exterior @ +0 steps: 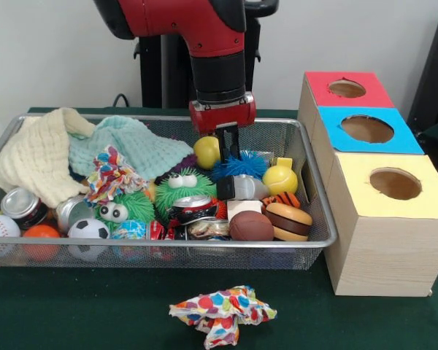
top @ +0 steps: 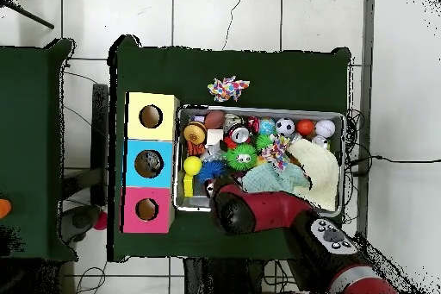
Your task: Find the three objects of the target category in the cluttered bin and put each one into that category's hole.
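Observation:
The wire mesh bin (exterior: 328, 235) is full of mixed objects. My gripper (exterior: 228, 144) hangs from the red arm and reaches down into the bin's far right part. It is beside a yellow ball (exterior: 206, 152) and just above a blue spiky ball (exterior: 241, 166). I cannot tell whether it is open or shut, and nothing shows in it. The blue-topped box stands right of the bin, between the red-topped and yellow-topped boxes, and its round hole (exterior: 366, 129) is unobstructed. In the overhead view the arm (top: 258, 209) covers the gripper; the bin (top: 258, 111) and blue hole (top: 149, 164) show.
The bin holds a cream cloth (exterior: 36, 157), a teal cloth (exterior: 135, 146), green fuzzy toys (exterior: 182, 191), cans (exterior: 22, 206), a baseball (exterior: 0, 227), a soccer ball (exterior: 87, 230), a brown football (exterior: 250, 226) and a burger toy (exterior: 288, 221). A spotted cloth (exterior: 223, 313) lies on the table in front.

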{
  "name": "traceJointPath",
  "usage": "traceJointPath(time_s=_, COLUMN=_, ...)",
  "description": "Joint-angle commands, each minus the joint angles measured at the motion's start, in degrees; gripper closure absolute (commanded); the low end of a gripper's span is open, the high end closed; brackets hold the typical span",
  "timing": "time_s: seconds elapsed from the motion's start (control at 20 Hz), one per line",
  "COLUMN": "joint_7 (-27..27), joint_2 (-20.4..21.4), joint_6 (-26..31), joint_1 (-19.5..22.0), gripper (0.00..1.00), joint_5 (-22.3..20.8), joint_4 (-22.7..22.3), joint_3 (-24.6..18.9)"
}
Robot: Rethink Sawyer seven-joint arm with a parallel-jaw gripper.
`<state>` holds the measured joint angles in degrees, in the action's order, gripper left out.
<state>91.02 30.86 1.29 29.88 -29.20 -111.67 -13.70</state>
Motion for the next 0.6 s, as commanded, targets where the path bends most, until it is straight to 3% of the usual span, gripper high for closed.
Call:
traceJointPath(time_s=0.05, joint_7=-8.3, joint_2=2.2, joint_6=8.4, joint_1=-1.3, gripper=1.00, joint_5=-7.8, joint_4=12.9, joint_3=0.5)
traceJointPath(time_s=0.6, joint_7=-9.8, joint_2=4.2, joint_6=16.7, joint_1=-1.8, gripper=1.00, joint_5=-17.1, joint_4=15.0, joint_3=-1.9)
